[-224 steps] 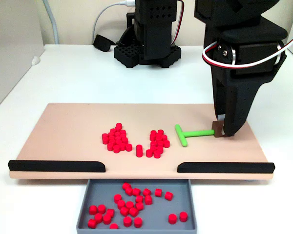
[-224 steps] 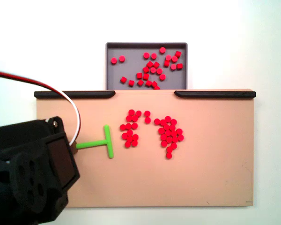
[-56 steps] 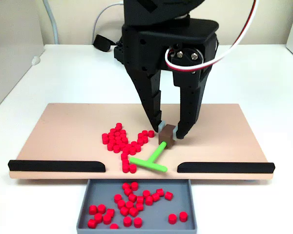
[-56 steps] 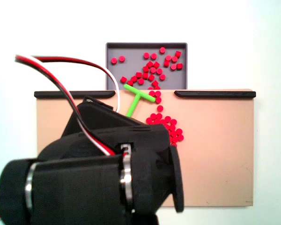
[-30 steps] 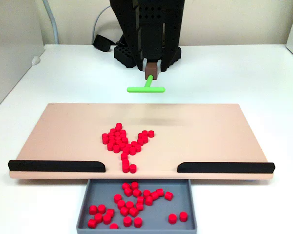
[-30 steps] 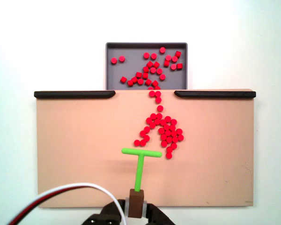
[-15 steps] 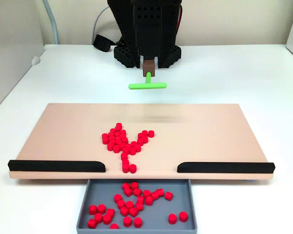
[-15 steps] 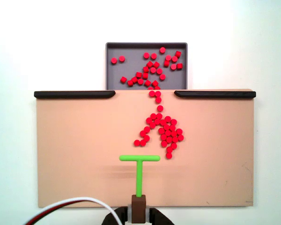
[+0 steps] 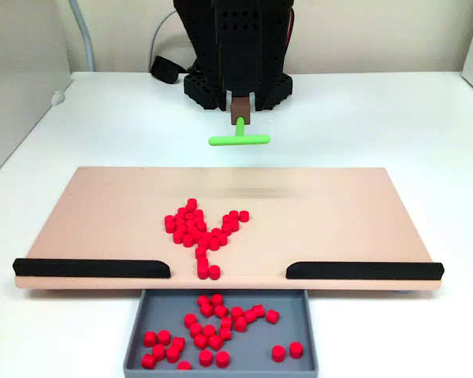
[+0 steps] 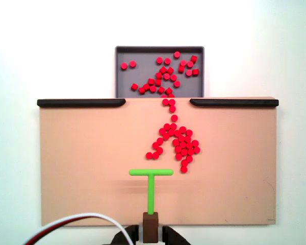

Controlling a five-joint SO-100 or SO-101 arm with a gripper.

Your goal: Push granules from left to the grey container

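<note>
Barely shifted since a moment ago, the gripper (image 10: pixel 150 235) clamps the brown block end of the green T-shaped stick (image 10: pixel 151 185) — lifted off the beige board (image 10: pixel 81 163). Glossy red granules (image 10: pixel 178 143) cluster mid-board, trailing toward the shallow grey container (image 10: pixel 121 56) — more lie inside.

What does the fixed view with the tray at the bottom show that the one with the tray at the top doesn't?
Tray-at-bottom fixed view: the arm's base, a white cable, and the green T-stick apparently lifted. Tray-at-top fixed view: a red-and-white wire, and the stick's crossbar over the beige board, short of the granules. Both: the gripper clamping the stick's brown block, and the grey container holding pellets.
</note>
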